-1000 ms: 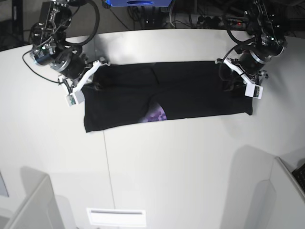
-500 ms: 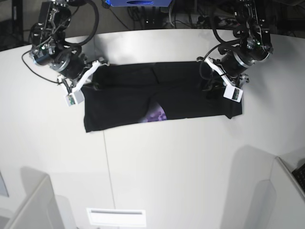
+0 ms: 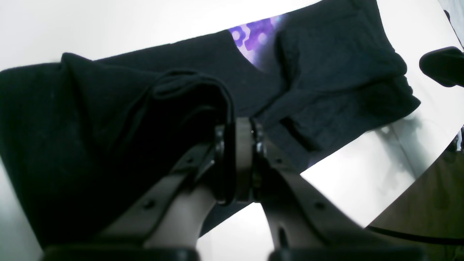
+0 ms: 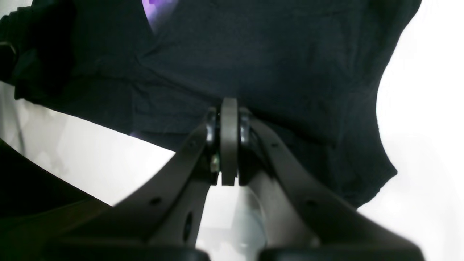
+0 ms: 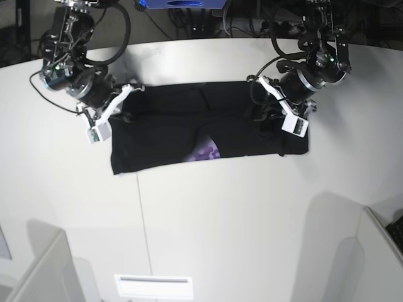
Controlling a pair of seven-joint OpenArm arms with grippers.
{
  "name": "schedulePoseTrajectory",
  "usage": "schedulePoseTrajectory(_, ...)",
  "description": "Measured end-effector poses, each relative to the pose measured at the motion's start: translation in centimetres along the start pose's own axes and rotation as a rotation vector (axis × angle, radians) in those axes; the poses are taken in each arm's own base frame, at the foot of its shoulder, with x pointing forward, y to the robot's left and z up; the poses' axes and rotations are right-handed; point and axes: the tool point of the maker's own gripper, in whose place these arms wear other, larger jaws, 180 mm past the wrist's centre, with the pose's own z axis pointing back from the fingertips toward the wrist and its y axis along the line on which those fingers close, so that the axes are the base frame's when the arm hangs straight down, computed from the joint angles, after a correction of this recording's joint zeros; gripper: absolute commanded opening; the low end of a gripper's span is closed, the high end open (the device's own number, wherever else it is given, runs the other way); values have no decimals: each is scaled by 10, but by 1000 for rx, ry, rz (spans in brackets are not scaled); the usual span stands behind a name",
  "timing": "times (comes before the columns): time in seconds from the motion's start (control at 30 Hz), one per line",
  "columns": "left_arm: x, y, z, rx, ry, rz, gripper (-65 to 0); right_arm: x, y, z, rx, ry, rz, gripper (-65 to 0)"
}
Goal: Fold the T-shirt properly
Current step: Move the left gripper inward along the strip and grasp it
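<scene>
The black T-shirt [image 5: 170, 129] lies as a long folded band across the white table, with a patch of purple print [image 5: 206, 151] showing at its front edge. On the right of the base view my left gripper [image 5: 266, 118] is shut on the T-shirt's right end, which is lifted and bunched over the band. In the left wrist view the gripper [image 3: 236, 163] pinches a fold of black cloth [image 3: 108, 127]. At the band's left end my right gripper [image 5: 121, 110] is shut and empty above the cloth. The right wrist view shows it [image 4: 229, 141] closed with nothing between its fingers.
A seam [image 5: 142, 220] runs down the white table [image 5: 239, 214]. Grey partitions stand at the front left [image 5: 38, 270] and front right [image 5: 378, 258] corners. Near the front edge lies a white slotted plate [image 5: 153, 286]. Cables [image 5: 208, 22] crowd the space behind the table.
My left gripper has carried the T-shirt's right end leftwards in the base view, shortening the band. The right gripper has stayed in place.
</scene>
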Motion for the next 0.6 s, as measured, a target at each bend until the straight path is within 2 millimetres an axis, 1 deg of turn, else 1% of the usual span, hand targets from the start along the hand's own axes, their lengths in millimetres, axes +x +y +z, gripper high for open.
schedulePoseTrajectory(0.2,0,0,0,0,1,0,-650,7,0,-1,1,-14,6,-650)
schedulePoseTrajectory(0.37,0,0,0,0,1,0,-650,7,0,-1,1,-14,7,-650)
schedulePoseTrajectory(0.53,-5,-16,-6,-43,20,-10,-650,11,0,-1,1,-24,11,-650)
schedulePoseTrajectory(0.6,-6,-19,-7,-51,21,-8,-650,13,0,-1,1,-27,13,-650)
